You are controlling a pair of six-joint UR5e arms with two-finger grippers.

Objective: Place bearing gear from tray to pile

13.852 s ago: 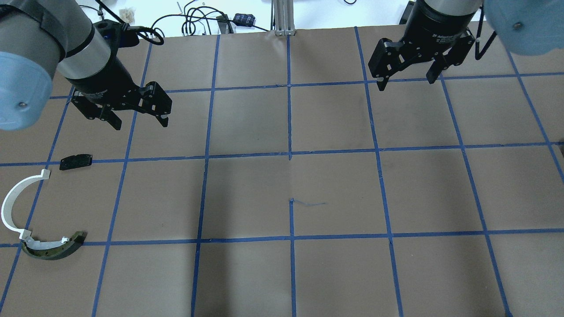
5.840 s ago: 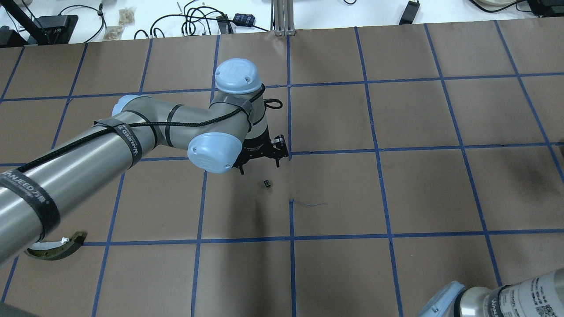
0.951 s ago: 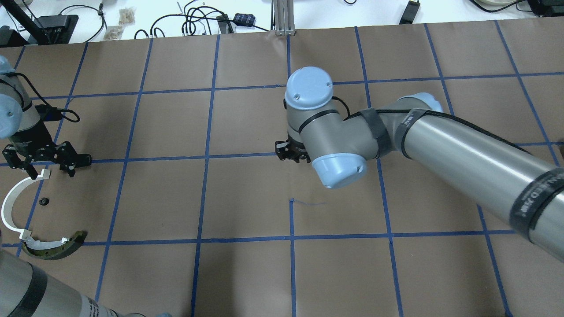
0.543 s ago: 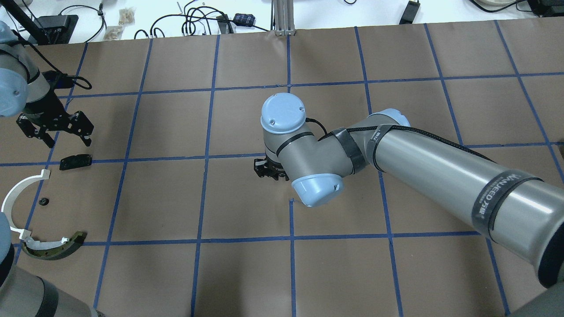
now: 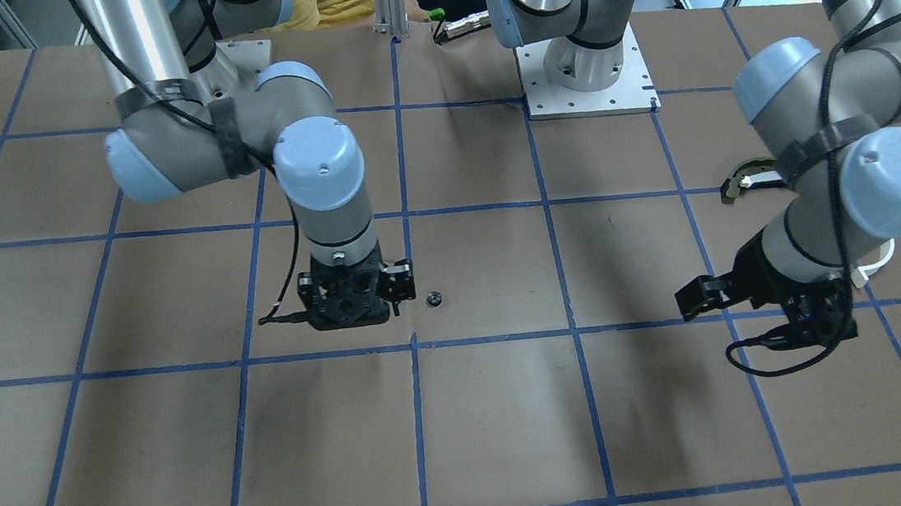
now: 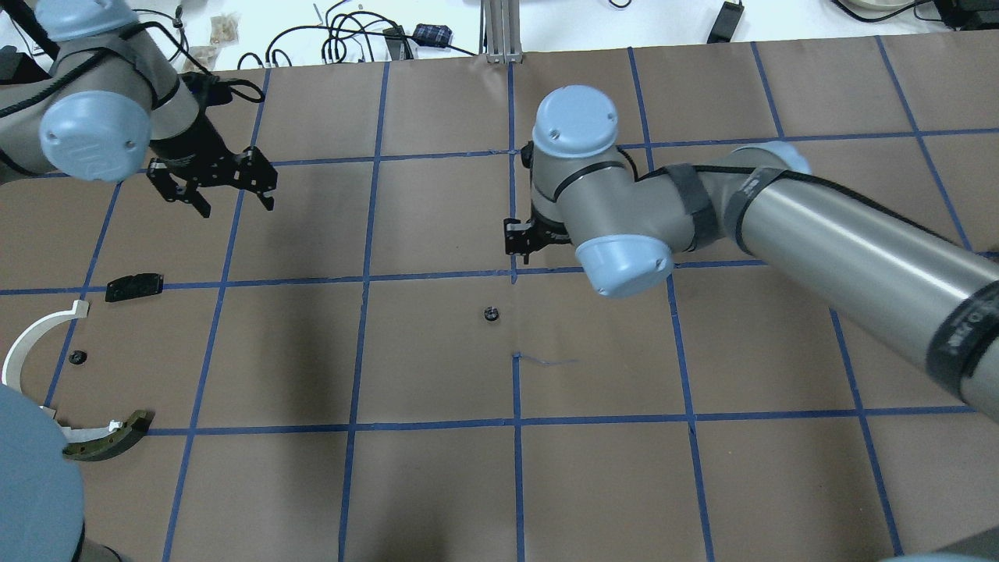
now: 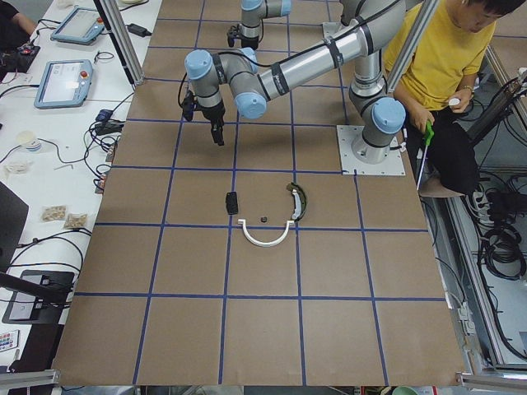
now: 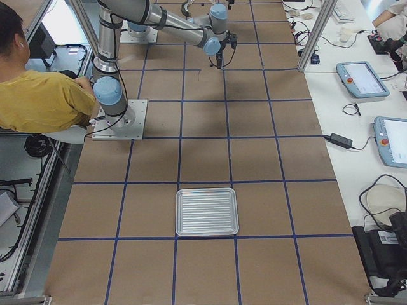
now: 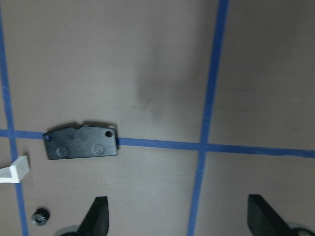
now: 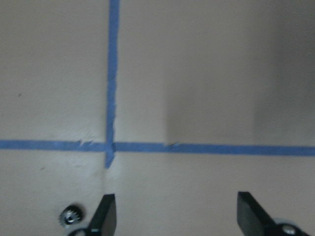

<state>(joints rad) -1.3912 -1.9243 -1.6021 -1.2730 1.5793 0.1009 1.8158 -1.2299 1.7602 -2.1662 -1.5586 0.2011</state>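
One small black bearing gear (image 6: 491,314) lies alone on the brown paper at the table's middle; it also shows in the front view (image 5: 434,297) and in the right wrist view (image 10: 73,216). My right gripper (image 6: 521,243) hangs open and empty just behind it. A second gear (image 6: 76,357) lies in the pile, between the white curved strip (image 6: 31,339), the olive-and-black curved piece (image 6: 105,439) and the black plate (image 6: 134,286). My left gripper (image 6: 236,205) is open and empty, above the table behind the pile. The silver tray (image 8: 207,211) shows only in the exterior right view.
Blue tape lines (image 6: 363,277) grid the brown paper. Cables and small boxes (image 6: 351,35) lie beyond the table's far edge. An operator in yellow (image 7: 440,49) sits by the robot's base. My left wrist view shows the black plate (image 9: 81,146) and the pile's gear (image 9: 39,215).
My right gripper has lifted and drawn back to the right, and a gear now lies where it was. My left gripper has moved up and away from the pile toward the far side.
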